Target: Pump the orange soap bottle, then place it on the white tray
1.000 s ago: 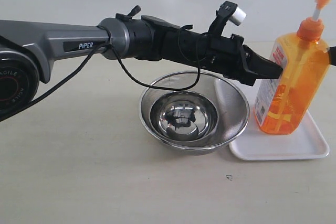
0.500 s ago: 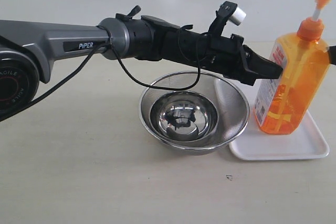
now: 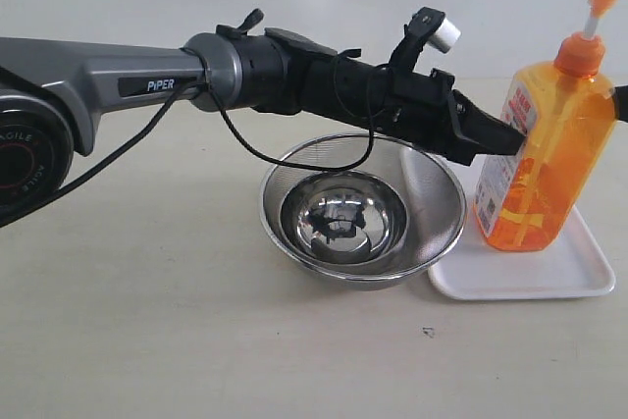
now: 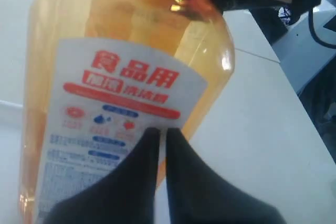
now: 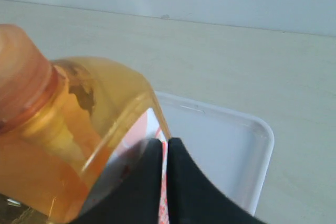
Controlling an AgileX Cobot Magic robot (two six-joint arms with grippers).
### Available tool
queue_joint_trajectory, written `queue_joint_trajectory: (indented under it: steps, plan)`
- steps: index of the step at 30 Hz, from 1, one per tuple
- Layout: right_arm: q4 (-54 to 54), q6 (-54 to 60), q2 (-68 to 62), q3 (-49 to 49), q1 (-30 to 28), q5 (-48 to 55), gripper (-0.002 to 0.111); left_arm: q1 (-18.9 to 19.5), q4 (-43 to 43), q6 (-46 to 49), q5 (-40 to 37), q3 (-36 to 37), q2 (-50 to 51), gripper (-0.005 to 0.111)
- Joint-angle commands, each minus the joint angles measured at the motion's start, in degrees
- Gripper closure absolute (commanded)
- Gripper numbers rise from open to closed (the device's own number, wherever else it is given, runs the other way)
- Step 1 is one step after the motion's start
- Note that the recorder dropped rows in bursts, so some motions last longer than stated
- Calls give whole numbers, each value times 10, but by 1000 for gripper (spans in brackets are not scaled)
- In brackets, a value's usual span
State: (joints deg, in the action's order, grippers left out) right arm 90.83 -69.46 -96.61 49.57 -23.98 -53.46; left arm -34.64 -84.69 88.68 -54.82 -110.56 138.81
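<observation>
The orange soap bottle [image 3: 551, 159] stands upright on the white tray [image 3: 530, 284] at the right, its pump head raised. My left gripper [image 3: 518, 135] reaches across from the left, shut with nothing between its fingers, and its tips are at the bottle's white-and-red label [image 4: 121, 103]. The left wrist view shows the shut tips [image 4: 163, 130] right against that label. My right gripper [image 5: 167, 141] is also shut and empty, its tips close beside the bottle [image 5: 79, 124] above the tray [image 5: 231, 145]. Only a black sliver of it [image 3: 621, 105] shows at the exterior view's right edge.
A round steel mesh bowl [image 3: 432, 213] with a smaller steel bowl [image 3: 343, 218] inside sits under my left arm, touching the tray's left side. A cable loops down from the left arm over the bowls. Bare beige table lies in front and to the left.
My left gripper has shifted slightly, its tips a little lower against the bottle's label. The bottle and tray have stayed put.
</observation>
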Motion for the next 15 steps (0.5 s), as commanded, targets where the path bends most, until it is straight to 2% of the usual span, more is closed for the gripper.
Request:
queue_joint_trajectory:
  steps: [1,4,12,15]
  plan:
    - [-1,6,0,4,-1,36,108,27,21,-41,-22,-5,-4,102]
    - [-1,10,0,4,-1,41,108,41,23,-41,-26,-5,-20,102]
    - [0,10,0,4,-1,53,108,46,68,-38,-2,-5,-55,102]
    - [20,8,13,4,-13,59,108,62,67,-46,-25,-5,-57,102]
